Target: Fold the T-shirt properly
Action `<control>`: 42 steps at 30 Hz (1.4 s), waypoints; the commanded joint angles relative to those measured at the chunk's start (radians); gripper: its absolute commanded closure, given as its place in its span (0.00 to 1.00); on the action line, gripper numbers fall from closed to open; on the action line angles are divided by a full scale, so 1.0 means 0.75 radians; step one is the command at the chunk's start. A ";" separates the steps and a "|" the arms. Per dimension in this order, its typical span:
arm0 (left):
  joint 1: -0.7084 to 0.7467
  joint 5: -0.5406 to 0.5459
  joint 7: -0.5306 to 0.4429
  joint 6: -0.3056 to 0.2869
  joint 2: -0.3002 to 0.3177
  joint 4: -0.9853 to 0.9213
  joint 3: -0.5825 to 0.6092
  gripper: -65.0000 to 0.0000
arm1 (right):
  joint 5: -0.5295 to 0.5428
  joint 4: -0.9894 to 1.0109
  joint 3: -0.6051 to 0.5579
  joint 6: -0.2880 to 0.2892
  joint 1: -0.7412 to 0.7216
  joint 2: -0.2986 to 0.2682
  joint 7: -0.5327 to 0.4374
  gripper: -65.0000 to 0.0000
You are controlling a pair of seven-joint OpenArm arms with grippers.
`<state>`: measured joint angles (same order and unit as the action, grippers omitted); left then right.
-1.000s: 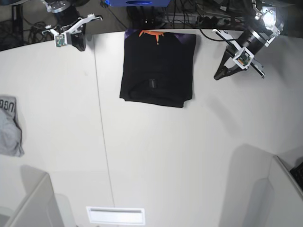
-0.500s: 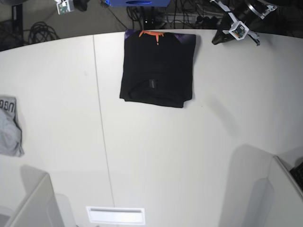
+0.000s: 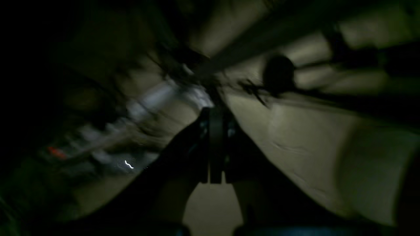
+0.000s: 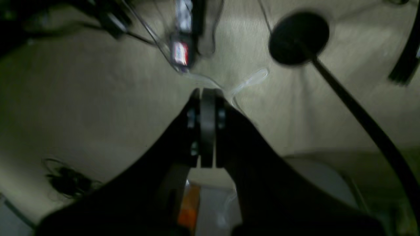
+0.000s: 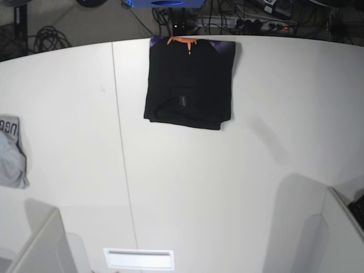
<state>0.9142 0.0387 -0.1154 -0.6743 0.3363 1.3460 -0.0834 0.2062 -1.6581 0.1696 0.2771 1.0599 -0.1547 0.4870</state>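
The black T-shirt [image 5: 189,79] lies folded into a compact rectangle at the far middle of the white table [image 5: 227,182], with its orange neck label and purple print showing at the far edge. Neither arm shows in the base view. In the left wrist view my left gripper [image 3: 215,131] has its jaws pressed together, empty, over a blurred floor with cables. In the right wrist view my right gripper [image 4: 206,108] is also shut and empty above the floor. The shirt shows in neither wrist view.
A small grey lettered garment [image 5: 11,151] lies at the table's left edge. Cables and a power strip [image 5: 261,23] run behind the table. Grey panels stand at the near left [image 5: 40,244] and near right [image 5: 335,233]. A black round stand base [image 4: 298,37] sits on the floor.
Both arms have moved back from the table's far corners and have left the base view. The folded shirt has not moved.
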 commanded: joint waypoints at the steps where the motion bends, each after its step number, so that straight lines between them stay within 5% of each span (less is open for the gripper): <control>1: -0.015 0.015 -0.019 0.037 0.017 -0.047 0.024 1.00 | 0.010 0.041 -0.029 0.006 -0.003 -0.018 -0.004 1.00; 6: -0.181 0.031 -0.015 0.221 0.013 -0.372 0.174 1.00 | 0.010 0.373 -0.291 0.006 -0.207 -0.151 -0.006 1.00; 11: -0.402 0.021 -0.021 0.356 -0.089 -0.754 0.255 1.00 | 0.013 0.792 -0.516 0.006 -0.483 -0.175 -0.110 1.00; 20: -0.702 0.019 -0.025 0.425 -0.241 -1.239 0.264 1.00 | 0.015 1.379 -0.734 0.006 -0.803 -0.153 -0.442 1.00; 29: -1.015 0.017 -0.025 0.462 -0.273 -1.571 0.268 1.00 | 0.019 2.040 -0.732 0.004 -1.107 0.033 -0.980 1.00; 42: -1.022 0.019 -0.046 0.460 -0.273 -1.483 0.268 1.00 | 0.021 2.052 -0.730 0.002 -1.132 0.089 -0.998 1.00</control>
<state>0.1349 0.0544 -0.1490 -0.3218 0.1272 0.2325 0.1173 0.2211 -0.1177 -0.3794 0.2722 0.2062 -0.0849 -0.2554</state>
